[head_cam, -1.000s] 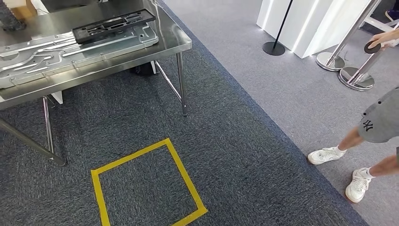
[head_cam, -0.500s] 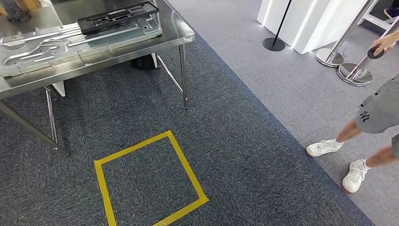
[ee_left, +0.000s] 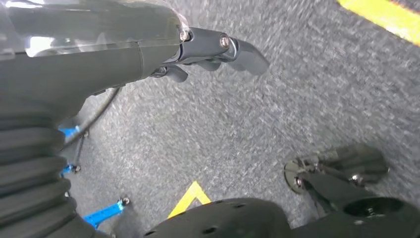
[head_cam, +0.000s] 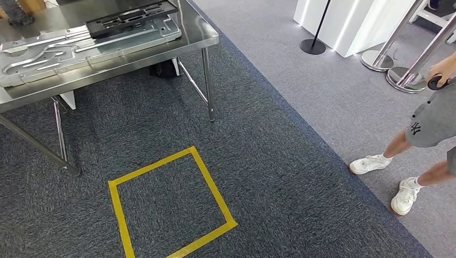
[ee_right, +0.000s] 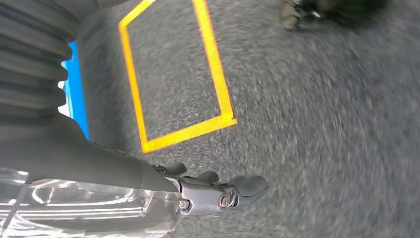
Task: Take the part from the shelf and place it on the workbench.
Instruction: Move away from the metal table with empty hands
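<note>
Transit step, I judge: both hands hang empty, left hand (ee_left: 213, 49) and right hand (ee_right: 218, 191) fingers loosely apart. Next: find shelf, grab part.

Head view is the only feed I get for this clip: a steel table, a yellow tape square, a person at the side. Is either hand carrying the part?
Observer: No. In the left wrist view the left hand hangs over the carpet with nothing in it.
Operator: And the right one?
Observer: In the right wrist view the right hand is empty too, with its fingers stretched out.
Operator: What is under it?
Observer: Bare carpet. The yellow tape square lies on the floor beside the hand, not beneath it.
</note>
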Action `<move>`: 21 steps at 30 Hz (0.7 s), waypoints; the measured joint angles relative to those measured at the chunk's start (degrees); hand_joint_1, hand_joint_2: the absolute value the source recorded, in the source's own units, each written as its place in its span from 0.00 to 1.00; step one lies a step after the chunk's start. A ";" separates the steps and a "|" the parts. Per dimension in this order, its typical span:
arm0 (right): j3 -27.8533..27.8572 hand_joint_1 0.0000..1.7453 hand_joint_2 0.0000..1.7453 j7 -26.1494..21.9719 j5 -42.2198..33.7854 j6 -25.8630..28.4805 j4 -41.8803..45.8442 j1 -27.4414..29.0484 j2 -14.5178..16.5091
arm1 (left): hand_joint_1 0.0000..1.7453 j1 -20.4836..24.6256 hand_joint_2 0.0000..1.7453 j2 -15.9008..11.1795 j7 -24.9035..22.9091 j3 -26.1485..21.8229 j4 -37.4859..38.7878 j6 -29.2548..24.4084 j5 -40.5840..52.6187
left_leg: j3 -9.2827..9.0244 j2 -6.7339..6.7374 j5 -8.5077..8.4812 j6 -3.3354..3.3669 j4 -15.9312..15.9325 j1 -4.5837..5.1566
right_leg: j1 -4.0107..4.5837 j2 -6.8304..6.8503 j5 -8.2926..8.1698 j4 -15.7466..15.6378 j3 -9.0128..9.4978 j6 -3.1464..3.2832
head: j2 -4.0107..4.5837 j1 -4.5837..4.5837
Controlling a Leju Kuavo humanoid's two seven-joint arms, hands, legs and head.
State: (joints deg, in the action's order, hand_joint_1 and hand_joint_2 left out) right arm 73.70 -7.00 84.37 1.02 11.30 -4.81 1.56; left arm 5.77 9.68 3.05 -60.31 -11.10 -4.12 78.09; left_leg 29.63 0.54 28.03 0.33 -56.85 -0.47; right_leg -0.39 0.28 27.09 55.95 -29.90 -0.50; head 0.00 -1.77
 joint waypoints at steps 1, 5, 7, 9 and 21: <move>-0.96 0.00 1.00 0.33 0.92 0.54 -0.06 -0.08 0.81 | 0.00 0.22 1.00 0.05 -0.18 0.23 0.00 0.13 0.21 | 0.53 -0.02 0.95 -0.26 -1.26 -0.03 | -0.07 0.05 -0.23 -0.26 -0.01 0.41 | 0.00 -0.01; -4.55 0.00 1.00 2.06 2.62 2.45 -0.29 -0.46 3.66 | 0.00 1.27 1.00 0.19 -0.51 0.74 0.00 0.28 0.53 | 5.72 -0.06 7.68 -0.58 -14.18 0.01 | 0.42 0.21 -0.56 -0.42 -0.22 1.41 | 0.00 -0.01; -5.69 0.00 1.00 3.23 3.10 2.57 -0.40 -0.60 4.51 | 0.00 1.49 1.00 0.26 -0.69 0.79 0.00 0.21 0.64 | 5.20 -0.06 6.65 -0.38 -14.67 0.10 | 0.66 0.19 -0.49 -0.17 -0.25 1.51 | 0.00 0.00; -6.82 0.00 1.00 4.57 3.67 3.04 -0.44 -0.74 5.05 | 0.00 1.39 1.00 0.31 -1.07 0.85 0.00 -0.05 0.86 | 1.72 -0.06 3.04 0.05 -8.10 0.12 | 0.75 0.06 -0.35 0.22 -0.31 1.41 | 0.00 0.00; -11.66 0.00 1.00 7.32 4.19 5.15 -0.44 -1.41 5.77 | 0.00 1.32 1.00 1.07 -2.06 0.97 0.00 -1.47 1.27 | -0.74 0.06 0.45 2.35 0.14 0.04 | -0.02 -0.19 7.14 18.40 -9.58 -1.88 | 0.00 0.00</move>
State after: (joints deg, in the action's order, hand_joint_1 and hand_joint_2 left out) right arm 62.04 0.32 88.56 6.16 10.86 -6.22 7.33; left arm 7.09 10.75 0.99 -59.34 -11.10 -5.59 79.36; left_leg 28.89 0.60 28.48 2.68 -56.70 -0.43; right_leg -0.41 0.09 34.24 74.35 -39.49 -2.38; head 0.00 -1.77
